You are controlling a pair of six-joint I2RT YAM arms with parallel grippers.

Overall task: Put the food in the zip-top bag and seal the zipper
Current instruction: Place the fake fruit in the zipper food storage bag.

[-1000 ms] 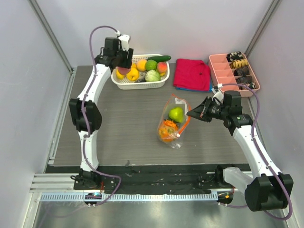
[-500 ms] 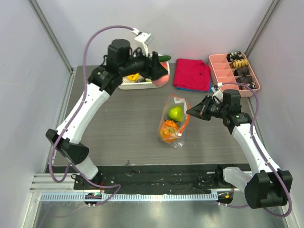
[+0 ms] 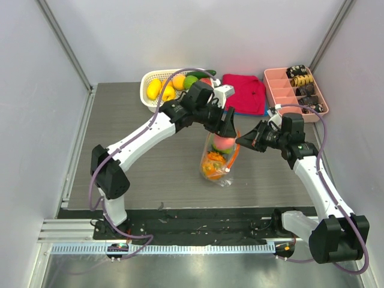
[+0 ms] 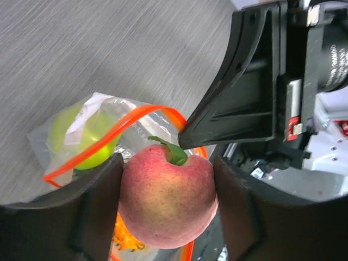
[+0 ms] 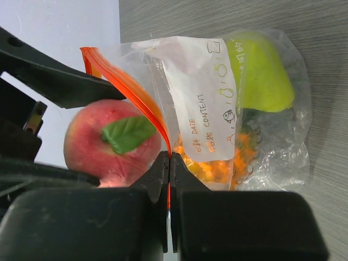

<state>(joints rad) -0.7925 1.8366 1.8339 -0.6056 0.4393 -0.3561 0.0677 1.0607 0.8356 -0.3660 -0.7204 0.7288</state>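
Note:
My left gripper [image 3: 224, 135] is shut on a pink peach [image 4: 168, 199] with a green leaf and holds it at the open mouth of the clear zip-top bag [image 3: 217, 157]. The peach shows in the top view [image 3: 224, 143] and the right wrist view [image 5: 106, 149]. My right gripper [image 5: 169, 161] is shut on the bag's orange-red zipper strip [image 5: 142, 103], holding the mouth up. It shows in the top view [image 3: 241, 142]. Inside the bag lie a green fruit [image 5: 260, 73] and a frilly orange piece [image 5: 217, 163]. The bag's whitish label [image 5: 202, 92] faces the right wrist camera.
A white slotted basket [image 3: 147, 96] with yellow, orange and green fruit stands at the back, partly behind my left arm. A red cloth [image 3: 245, 91] lies right of it. A pink compartment tray [image 3: 278, 89] with small dark items stands at the back right.
My left arm swung from the basket to the right and forward, carrying the peach to the bag's mouth. My right gripper kept its hold on the zipper strip.

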